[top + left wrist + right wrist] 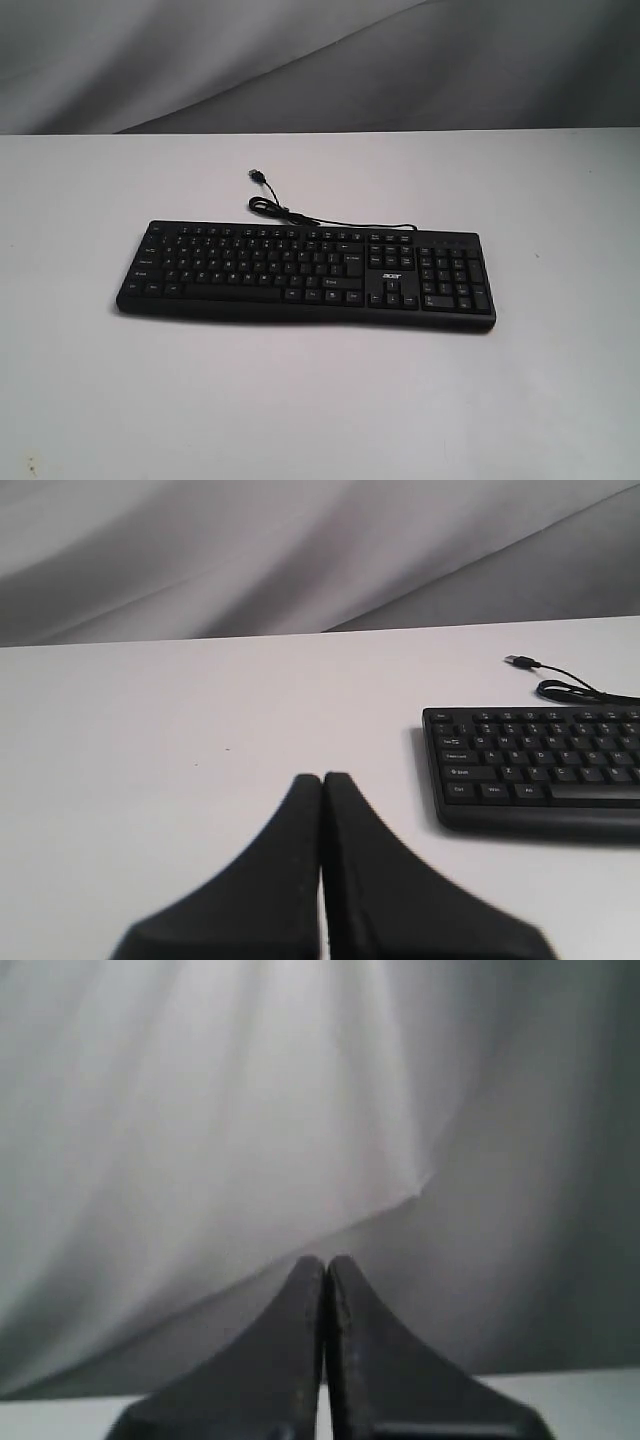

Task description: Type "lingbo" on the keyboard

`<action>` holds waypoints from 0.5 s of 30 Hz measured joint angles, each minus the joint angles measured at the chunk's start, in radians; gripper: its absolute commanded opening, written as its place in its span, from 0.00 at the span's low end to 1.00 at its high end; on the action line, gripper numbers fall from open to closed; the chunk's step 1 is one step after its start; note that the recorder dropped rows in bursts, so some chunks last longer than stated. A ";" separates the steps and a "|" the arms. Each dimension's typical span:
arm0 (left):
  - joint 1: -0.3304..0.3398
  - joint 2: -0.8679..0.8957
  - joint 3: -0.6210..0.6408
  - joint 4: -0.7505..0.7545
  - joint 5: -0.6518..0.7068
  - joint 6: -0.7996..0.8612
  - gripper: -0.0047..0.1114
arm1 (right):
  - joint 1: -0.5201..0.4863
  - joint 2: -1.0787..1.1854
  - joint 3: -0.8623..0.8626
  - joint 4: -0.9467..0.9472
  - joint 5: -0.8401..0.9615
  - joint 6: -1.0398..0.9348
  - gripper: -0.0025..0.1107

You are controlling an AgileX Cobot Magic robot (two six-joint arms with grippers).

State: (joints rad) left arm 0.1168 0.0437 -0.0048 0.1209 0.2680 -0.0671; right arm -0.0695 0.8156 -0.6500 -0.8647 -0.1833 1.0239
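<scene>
The keyboard (305,272) is lying flat in the middle of the worktop (300,400), its cable (300,217) curling behind it. The left claw (322,782) is hovering closed, off the keyboard's end. The right claw (326,1262) is facing the grey curtain (250,1110), closed.

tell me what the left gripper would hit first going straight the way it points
Way looks free: the shut left gripper points over bare table toward the grey backdrop cloth, depth unclear. The keyboard lies off to one side.
</scene>
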 measured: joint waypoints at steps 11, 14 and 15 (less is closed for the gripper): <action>0.000 0.000 0.000 0.000 0.000 0.000 0.04 | 0.122 0.740 -0.238 -0.383 0.156 0.153 0.02; 0.000 0.000 0.000 0.000 0.000 0.000 0.04 | 0.219 0.853 -0.281 -0.402 0.247 0.151 0.02; 0.000 0.000 0.000 0.000 0.000 0.000 0.04 | 0.257 0.881 -0.299 -0.402 0.283 0.141 0.02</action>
State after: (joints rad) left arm 0.1168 0.0437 -0.0048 0.1209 0.2680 -0.0671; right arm 0.1870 1.6968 -0.9493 -1.2664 0.0994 1.1648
